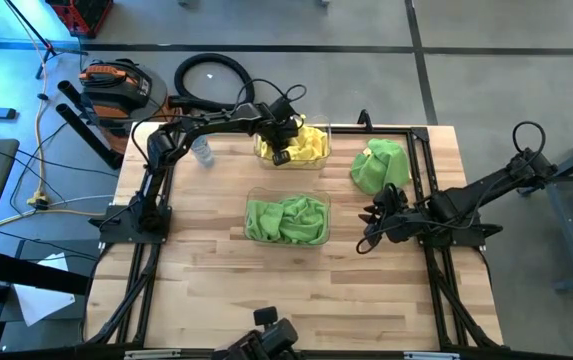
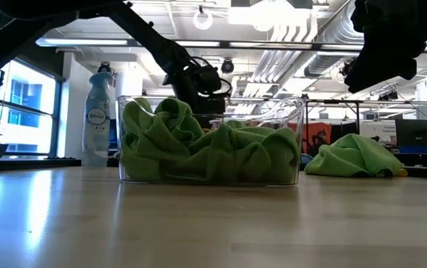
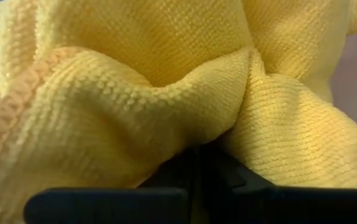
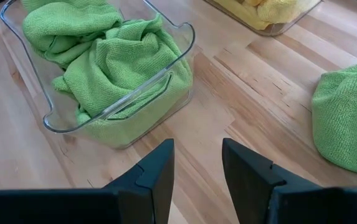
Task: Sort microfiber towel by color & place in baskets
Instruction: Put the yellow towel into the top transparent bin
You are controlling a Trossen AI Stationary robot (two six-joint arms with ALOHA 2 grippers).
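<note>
Two clear baskets stood on my tabletop (image 1: 216,300), one behind the other. The nearer basket (image 1: 253,236) sat about mid-table and was heaped with crumpled green towels (image 1: 286,218); in the low view their folds rose no higher than its rim and pressed against its see-through walls. The farther basket (image 1: 323,158) stood toward the back edge and held yellow towels (image 1: 311,145).

My left fingers (image 1: 280,156) were down in that farther basket. Through my left wrist view the yellow cloth (image 3: 166,81) filled nearly everything, bunched into a fold right at my fingertips. The fingers were drawn almost fully together, but I could not tell whether they were pinching the yellow fold or only resting against it.

My right fingers (image 4: 197,165) hovered above bare wood to the right of the green basket, parted with a clear gap between them and nothing in it. From my right wrist I looked past them at the basket (image 4: 184,37) of green towels (image 4: 91,56) and, beyond it, a corner of the yellow-filled basket (image 4: 271,25).

One more green towel (image 1: 378,166) lay loose in a mound on the tabletop, outside both baskets, near the right edge and behind my right fingers.

A small clear bottle (image 1: 202,151) stood on the tabletop to the left of the yellow basket.
</note>
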